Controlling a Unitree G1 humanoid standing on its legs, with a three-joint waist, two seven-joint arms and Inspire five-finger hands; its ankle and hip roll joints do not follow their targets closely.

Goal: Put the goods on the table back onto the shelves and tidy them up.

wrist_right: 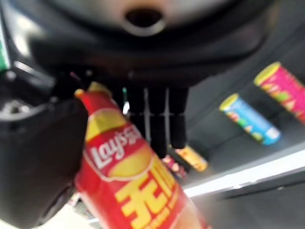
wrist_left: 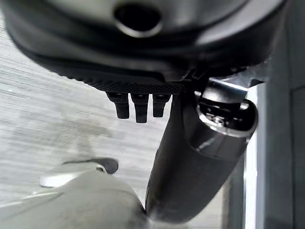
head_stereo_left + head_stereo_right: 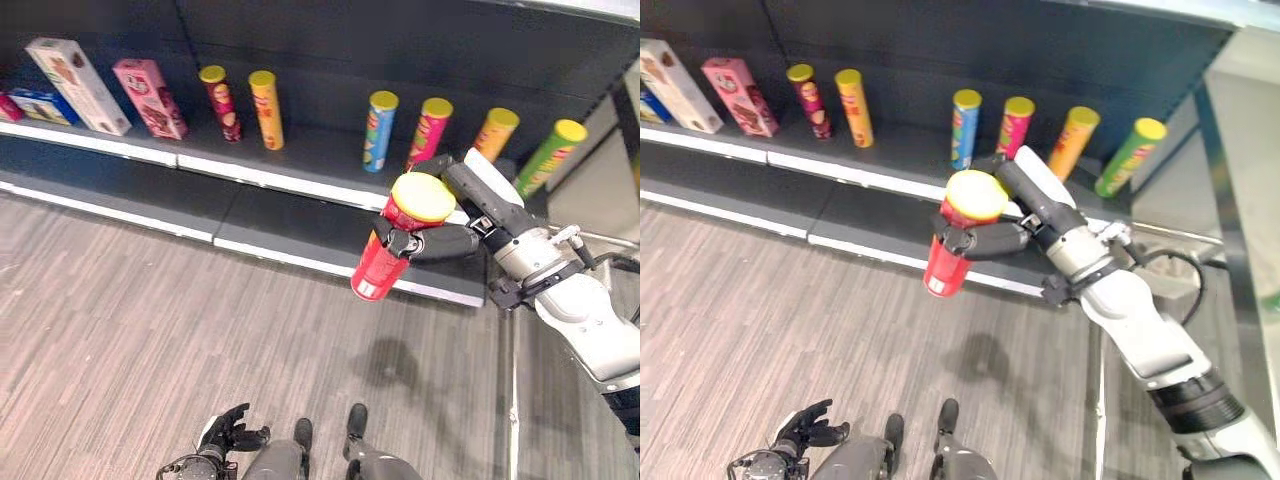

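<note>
The red can, a tall tube with a yellow lid, is held in the air in front of the shelves, above the wooden floor and not touching any shelf. Its long axis is tilted: the lid end points up and toward the shelves, the base points down and toward the robot. The right hand grasps it just below the lid, fingers curled round one side and the thumb against the other, as the right wrist view confirms. The right arm reaches forward from the lower right, extended toward the shelves.

The coming move turns on the can lying just short of the upper shelf, in front of the gap between the blue can and the pink can. To stand there, the can likely needs to be brought upright and carried forward. Other cans and several boxes stand further left along the same shelf.

The left hand hangs low beside the body, well apart from the shelves, fingers spread open and holding nothing.
</note>
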